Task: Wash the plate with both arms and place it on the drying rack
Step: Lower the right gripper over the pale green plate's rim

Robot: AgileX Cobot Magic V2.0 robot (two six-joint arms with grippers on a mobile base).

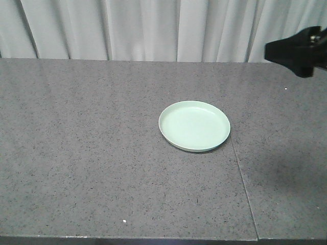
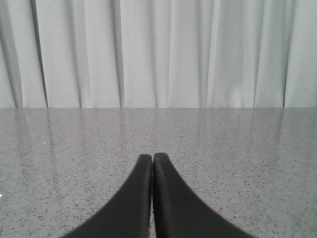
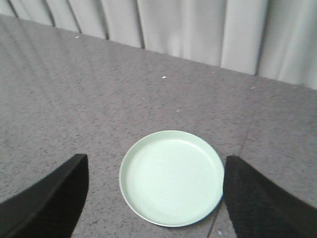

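The pale mint-green plate [image 1: 194, 125] lies flat on the grey speckled counter [image 1: 82, 153], right of centre. In the right wrist view the plate [image 3: 171, 177] sits below and between the two black fingers of my right gripper [image 3: 155, 171], which is wide open and held above it. In the front view only a black part of the right arm [image 1: 296, 51] shows at the upper right edge. My left gripper [image 2: 152, 157] is shut on nothing, low over bare counter; it does not show in the front view. The drying rack is out of view.
A thin seam [image 1: 244, 189] runs across the counter from the plate's right side to the front edge. White curtains [image 1: 153, 28] hang behind the counter's back edge. A small white speck [image 1: 124, 221] lies near the front edge.
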